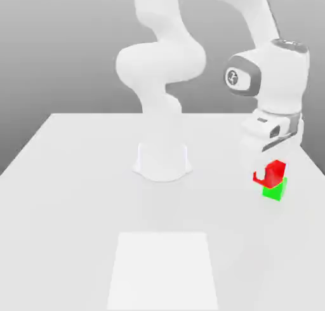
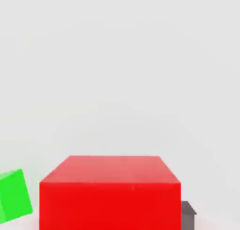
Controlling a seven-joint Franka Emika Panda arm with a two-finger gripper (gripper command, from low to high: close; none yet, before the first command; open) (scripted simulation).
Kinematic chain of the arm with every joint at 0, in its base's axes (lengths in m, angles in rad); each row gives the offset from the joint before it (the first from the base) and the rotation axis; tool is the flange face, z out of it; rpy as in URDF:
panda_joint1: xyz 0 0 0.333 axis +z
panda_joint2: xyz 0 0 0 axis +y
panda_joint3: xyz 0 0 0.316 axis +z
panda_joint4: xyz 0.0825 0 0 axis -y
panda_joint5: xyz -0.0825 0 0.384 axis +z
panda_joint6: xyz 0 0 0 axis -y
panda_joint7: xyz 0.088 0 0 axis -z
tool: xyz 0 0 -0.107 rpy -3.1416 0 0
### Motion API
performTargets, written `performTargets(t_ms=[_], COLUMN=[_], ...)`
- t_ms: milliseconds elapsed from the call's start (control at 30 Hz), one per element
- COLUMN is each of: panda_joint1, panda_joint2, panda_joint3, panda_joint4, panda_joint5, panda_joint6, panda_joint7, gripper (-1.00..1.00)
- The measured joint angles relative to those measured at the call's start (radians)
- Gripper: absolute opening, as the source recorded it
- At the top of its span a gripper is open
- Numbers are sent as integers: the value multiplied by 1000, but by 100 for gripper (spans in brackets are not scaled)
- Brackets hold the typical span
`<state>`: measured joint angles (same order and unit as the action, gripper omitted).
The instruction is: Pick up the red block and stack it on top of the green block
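Observation:
The red block [image 1: 275, 172] is a small red cube at the exterior view's right, and my gripper [image 1: 273, 165] is shut on it under the white hand. In that view it overlaps the top of the green block [image 1: 275, 191], which rests on the table. The hand view shows the red block [image 2: 110, 192] large and close, with a dark finger pad [image 2: 188, 214] against one side. There the green block [image 2: 14, 196] lies off to one side of the red one, not straight under it. I cannot tell whether the two cubes touch.
The arm's white base [image 1: 162, 160] stands at the middle of the white table [image 1: 76, 176]. A lighter rectangular patch [image 1: 164, 268] marks the table's front. The blocks sit close to the table's edge at the exterior view's right.

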<state>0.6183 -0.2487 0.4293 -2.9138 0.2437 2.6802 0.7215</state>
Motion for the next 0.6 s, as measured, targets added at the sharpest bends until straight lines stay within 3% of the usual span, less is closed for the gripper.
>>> performTargets(t_ms=[100,433,600], panda_joint1=[100,-57,-76], panda_joint2=[-13,196,286], panda_joint3=[65,164,169], panda_joint4=[1,12,10], panda_joint5=[21,-352,-410], panda_joint6=[-15,143,245], panda_joint7=[-18,241,281], gripper=[-100,-100,-100])
